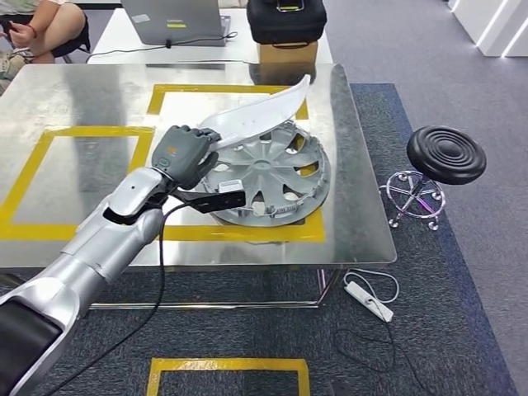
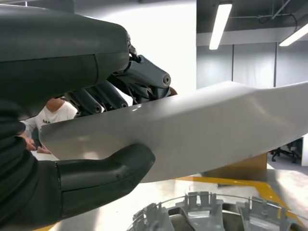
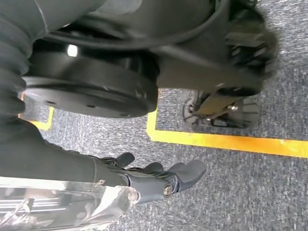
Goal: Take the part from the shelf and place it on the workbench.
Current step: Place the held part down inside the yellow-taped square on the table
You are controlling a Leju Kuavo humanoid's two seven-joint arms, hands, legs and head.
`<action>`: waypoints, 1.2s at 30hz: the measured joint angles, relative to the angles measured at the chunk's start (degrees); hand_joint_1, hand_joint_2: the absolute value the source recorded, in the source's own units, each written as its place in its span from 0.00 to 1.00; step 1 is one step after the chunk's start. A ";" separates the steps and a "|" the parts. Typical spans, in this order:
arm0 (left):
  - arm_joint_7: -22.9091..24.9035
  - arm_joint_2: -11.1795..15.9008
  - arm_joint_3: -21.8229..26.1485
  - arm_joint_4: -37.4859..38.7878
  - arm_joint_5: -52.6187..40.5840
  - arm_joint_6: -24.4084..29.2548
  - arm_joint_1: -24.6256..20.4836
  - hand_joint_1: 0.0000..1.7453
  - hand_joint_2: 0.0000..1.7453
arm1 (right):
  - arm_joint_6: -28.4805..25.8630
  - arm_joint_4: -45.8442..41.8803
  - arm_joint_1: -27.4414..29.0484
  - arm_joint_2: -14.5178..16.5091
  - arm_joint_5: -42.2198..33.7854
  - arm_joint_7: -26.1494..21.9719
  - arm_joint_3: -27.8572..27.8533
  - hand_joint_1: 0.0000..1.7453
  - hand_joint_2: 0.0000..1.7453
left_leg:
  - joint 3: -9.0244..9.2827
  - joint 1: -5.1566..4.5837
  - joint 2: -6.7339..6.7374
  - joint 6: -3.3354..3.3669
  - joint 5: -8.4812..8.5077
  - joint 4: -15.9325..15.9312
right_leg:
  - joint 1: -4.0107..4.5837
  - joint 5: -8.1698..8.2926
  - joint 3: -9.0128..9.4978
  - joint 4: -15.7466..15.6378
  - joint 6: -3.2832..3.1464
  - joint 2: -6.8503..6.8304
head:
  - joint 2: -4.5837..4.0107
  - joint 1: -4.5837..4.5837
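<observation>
- The part [image 1: 265,111], a long white curved panel, is in my left hand [image 1: 184,154], raised at a slant above the silver hubcap [image 1: 274,177] that lies on the workbench [image 1: 74,99].
- I grip it at its lower, near end; its far tip points up and away toward the workbench's back edge.
- From my head I see my knuckles wrapped over that end, but not how the grip closes.
- My left wrist camera fills that in: my thumb [image 2: 105,175] presses under the panel [image 2: 203,130] and my dark fingers [image 2: 145,77] curl over its top edge, so it is clamped between them, with the hubcap's ribbed rim [image 2: 203,211] just beneath.
- The hubcap sits inside a yellow tape rectangle [image 1: 249,233] on the shiny metal top.
- My right hand [image 3: 160,180] hangs over grey carpet [image 3: 254,192] crossed by a yellow line [image 3: 232,142]; its fingers are stretched out, slightly apart, and hold nothing.
- A black round stool [image 1: 445,154] stands on the carpet to the right of the workbench, and a white power strip [image 1: 370,300] lies on the floor near it.
- Beyond the workbench, a laptop [image 1: 171,21] and a black case [image 1: 286,18] rest on a white table, and a seated person [image 1: 44,29] is at the far left.
</observation>
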 joint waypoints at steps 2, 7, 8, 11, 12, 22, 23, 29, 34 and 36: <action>0.01 0.01 -0.05 0.00 -0.07 0.01 0.32 1.00 1.00 | 0.00 0.00 0.07 0.00 -0.01 0.00 -0.01 0.00 1.00 | 0.52 0.02 -0.06 -0.06 -0.49 0.04 | -0.07 0.39 -2.69 3.40 0.21 -0.01 | 0.00 0.01; 0.16 0.02 -0.11 0.01 -1.02 0.69 0.30 1.00 1.00 | 0.01 0.04 0.16 0.08 0.05 0.00 -0.01 0.00 1.00 | 2.29 -0.04 -0.19 -1.22 -2.07 0.32 | -0.47 9.34 3.06 -11.32 0.23 0.00 | 0.00 0.00; 0.19 0.04 -0.15 0.01 -1.25 0.85 0.27 1.00 1.00 | 0.01 0.05 0.15 0.11 0.07 0.01 -0.01 0.00 1.00 | 2.28 -0.18 -0.22 -1.29 -2.13 0.37 | -0.51 9.15 3.57 -12.23 0.05 0.10 | 0.00 -0.12; 0.18 0.12 -0.27 0.02 -1.75 1.17 0.25 1.00 1.00 | -0.02 0.07 0.25 0.15 0.13 0.04 -0.02 0.00 1.00 | 2.21 -0.31 -0.22 -0.72 -1.74 0.25 | -0.57 9.09 3.68 -12.83 -0.31 0.41 | 0.00 -0.45; 0.08 0.15 -0.31 0.03 -1.80 1.23 0.25 1.00 1.00 | -0.03 0.07 0.30 0.15 0.18 0.05 -0.01 0.00 1.00 | 2.28 -0.31 -0.20 -0.59 -1.63 0.09 | -0.54 9.04 3.67 -12.85 -0.42 0.53 | 0.00 -0.45; -1.85 0.80 -0.31 0.33 -1.07 1.50 0.19 1.00 1.00 | -0.10 0.07 0.33 0.15 0.95 0.25 0.05 0.00 1.00 | 2.72 0.01 -0.15 -2.42 -1.67 -1.00 | -0.12 8.87 3.62 -12.79 -1.45 0.69 | 0.00 -0.40; -1.89 0.92 -0.25 0.58 -1.02 1.70 0.15 1.00 1.00 | -0.09 0.07 0.33 0.15 1.03 0.33 0.08 0.00 1.00 | 2.71 0.00 -0.15 -2.45 -1.65 -1.00 | -0.13 8.90 3.64 -12.80 -1.47 0.66 | 0.00 -0.39; -1.96 1.84 0.90 4.17 -0.86 3.87 -1.39 1.00 1.00 | 0.01 0.07 0.28 0.15 1.83 0.79 0.22 0.00 1.00 | 2.68 -0.11 -0.16 -2.44 -1.57 -0.90 | -0.29 9.12 3.75 -12.88 -1.29 0.60 | 0.00 -0.39; -2.43 3.66 3.50 10.89 -0.97 6.11 -5.16 1.00 1.00 | 0.08 0.07 -0.01 0.15 2.97 1.33 0.55 0.00 1.00 | 2.69 -0.18 -0.15 -2.37 -1.52 -0.87 | -0.34 9.19 3.74 -12.91 -1.25 0.65 | 0.00 -0.40; -2.29 4.65 4.47 13.51 -1.38 6.27 -6.66 1.00 1.00 | 0.16 0.07 -0.19 0.16 3.43 1.52 0.72 0.00 1.00 | 2.69 -0.17 -0.15 -2.37 -1.49 -0.87 | -0.32 9.19 3.74 -12.90 -1.26 0.64 | 0.00 -0.40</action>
